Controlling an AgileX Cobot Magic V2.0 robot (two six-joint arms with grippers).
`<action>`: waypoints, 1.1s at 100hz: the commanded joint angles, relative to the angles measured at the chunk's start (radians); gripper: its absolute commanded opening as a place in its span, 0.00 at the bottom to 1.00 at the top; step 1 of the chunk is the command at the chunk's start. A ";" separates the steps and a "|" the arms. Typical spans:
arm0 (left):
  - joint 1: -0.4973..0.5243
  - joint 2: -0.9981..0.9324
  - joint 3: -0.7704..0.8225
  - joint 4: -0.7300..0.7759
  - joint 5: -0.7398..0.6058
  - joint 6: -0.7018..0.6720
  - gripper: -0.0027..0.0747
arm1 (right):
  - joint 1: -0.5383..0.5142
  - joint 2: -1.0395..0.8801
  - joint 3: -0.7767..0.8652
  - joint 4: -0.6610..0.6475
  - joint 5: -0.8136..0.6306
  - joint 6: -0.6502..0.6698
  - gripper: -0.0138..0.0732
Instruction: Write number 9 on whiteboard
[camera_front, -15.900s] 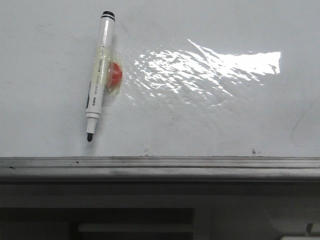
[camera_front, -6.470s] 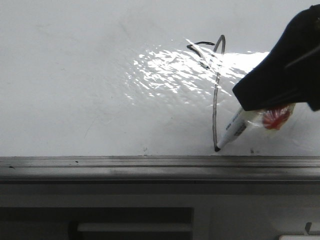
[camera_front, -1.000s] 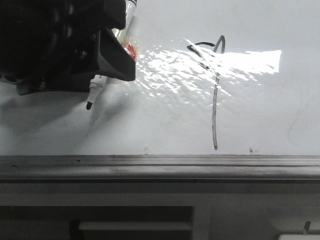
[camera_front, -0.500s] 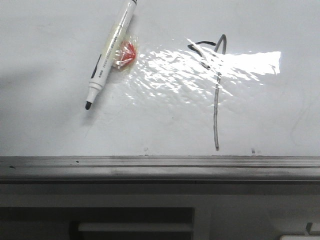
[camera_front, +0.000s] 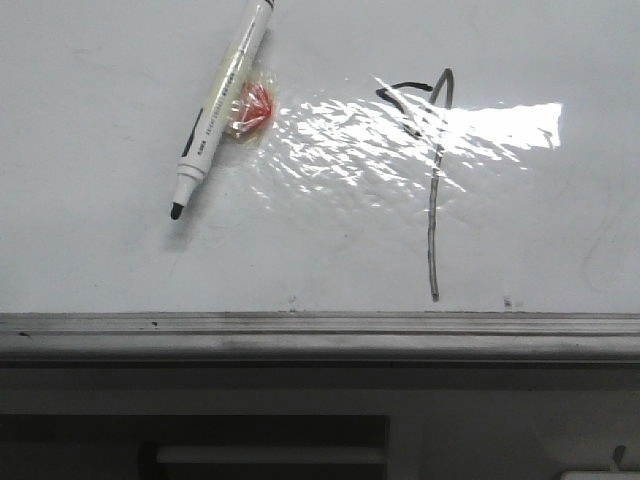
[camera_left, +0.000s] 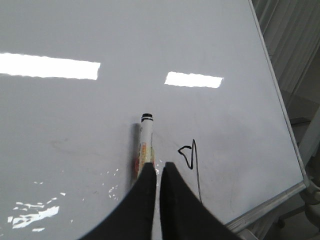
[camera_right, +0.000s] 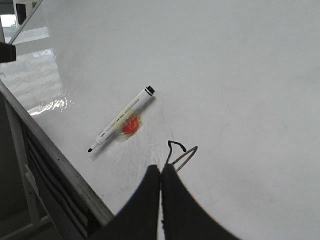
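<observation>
Since the number 9 (camera_front: 430, 170) is drawn near the whiteboard (camera_front: 100, 250) front edge, the marker (camera_front: 218, 105) is laid down uncapped; both claws are clenched empty.

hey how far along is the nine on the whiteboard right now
Looks done: a black number 9 is on the whiteboard, though its loop is small and broken. Nothing is in hand: the uncapped marker lies on the board, left gripper and right gripper shut and empty. Possibly left: recapping.
</observation>
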 joint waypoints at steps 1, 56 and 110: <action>0.001 0.001 -0.010 0.009 -0.002 0.002 0.01 | 0.002 -0.001 -0.022 -0.063 -0.052 0.008 0.11; 0.001 0.001 0.039 -0.004 0.002 0.002 0.01 | 0.002 -0.001 -0.022 -0.063 -0.050 0.008 0.11; 0.589 -0.195 0.303 1.154 -0.085 -0.688 0.01 | 0.002 -0.001 -0.022 -0.063 -0.050 0.008 0.11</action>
